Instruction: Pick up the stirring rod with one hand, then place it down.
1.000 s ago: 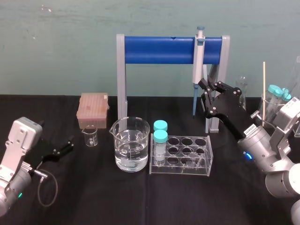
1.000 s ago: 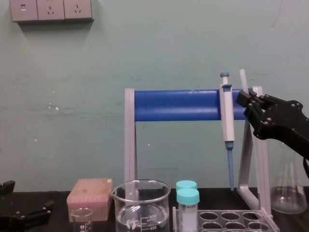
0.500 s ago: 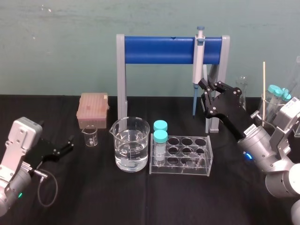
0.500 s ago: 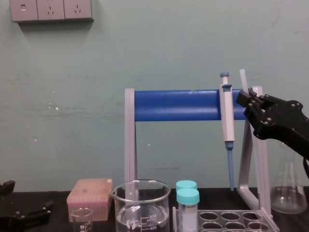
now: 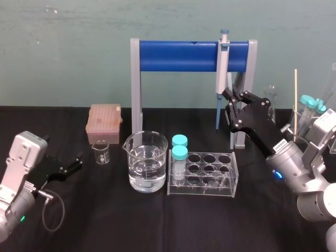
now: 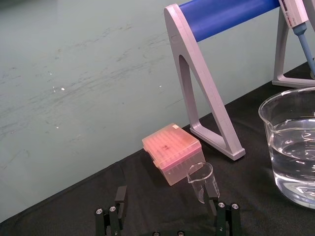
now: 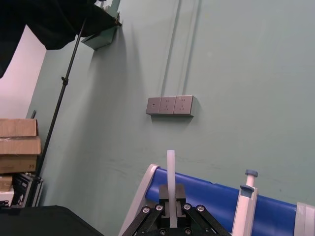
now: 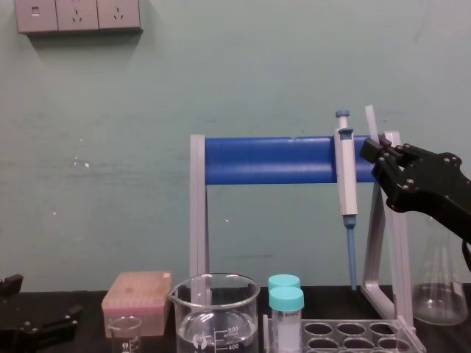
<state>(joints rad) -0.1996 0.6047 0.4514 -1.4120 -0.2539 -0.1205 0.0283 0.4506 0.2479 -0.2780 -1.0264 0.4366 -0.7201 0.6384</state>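
Note:
My right gripper (image 8: pixel 380 152) is raised in front of the right end of the blue stand and is shut on the stirring rod (image 8: pixel 370 122), a thin whitish rod held nearly upright. The rod's upper end sticks out above the jaws, beside the hanging grey pipette (image 8: pixel 345 173). In the right wrist view the stirring rod (image 7: pixel 171 172) rises from between the closed fingers of the right gripper (image 7: pixel 171 201). The rod's lower part is hidden behind the gripper. My left gripper (image 6: pixel 170 216) rests open and empty low over the table at the left (image 5: pixel 73 164).
The blue-barred stand (image 5: pixel 191 56) spans the back. In front stand a large beaker of water (image 5: pixel 147 160), a clear tube rack (image 5: pixel 207 173) with two teal-capped tubes, a small beaker (image 5: pixel 101 153) and a pink tip box (image 5: pixel 105 123). A flask (image 8: pixel 440 287) stands at the right.

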